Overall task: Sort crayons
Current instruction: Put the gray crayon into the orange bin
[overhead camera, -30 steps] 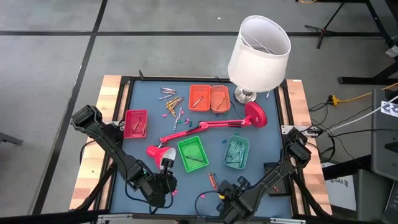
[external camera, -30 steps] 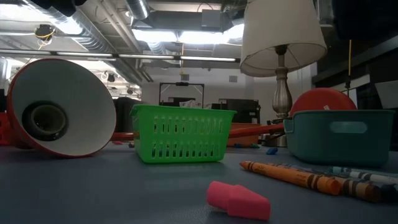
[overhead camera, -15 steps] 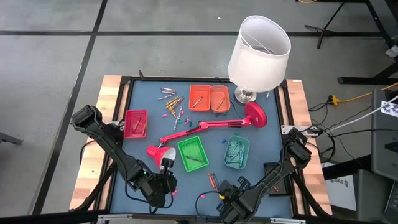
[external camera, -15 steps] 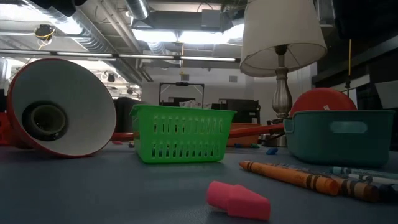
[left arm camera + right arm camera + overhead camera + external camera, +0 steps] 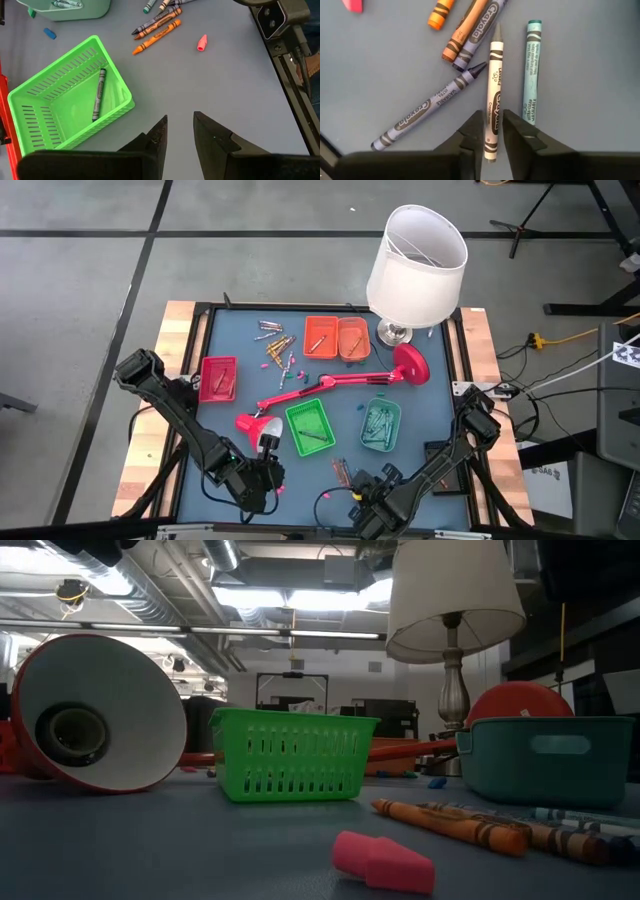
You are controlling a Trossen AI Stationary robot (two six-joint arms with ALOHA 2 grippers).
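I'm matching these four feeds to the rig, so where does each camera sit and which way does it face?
High: overhead, looking down; both arms show.
Low: table height, looking across at the green basket; no arm shows.
Left wrist: behind the left gripper, facing that basket and a pink eraser.
Right wrist: right gripper straddling a white crayon.
Low and left wrist views share basket and eraser.

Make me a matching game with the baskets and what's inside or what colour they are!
Things:
1. green basket
2. teal tray
3. pink eraser
4. white crayon

Places:
A. lies between the right gripper's fingers
B. holds one dark crayon
C. lies alone on the bare mat
D. holds several crayons

Pairs: 1-B, 2-D, 3-C, 4-A
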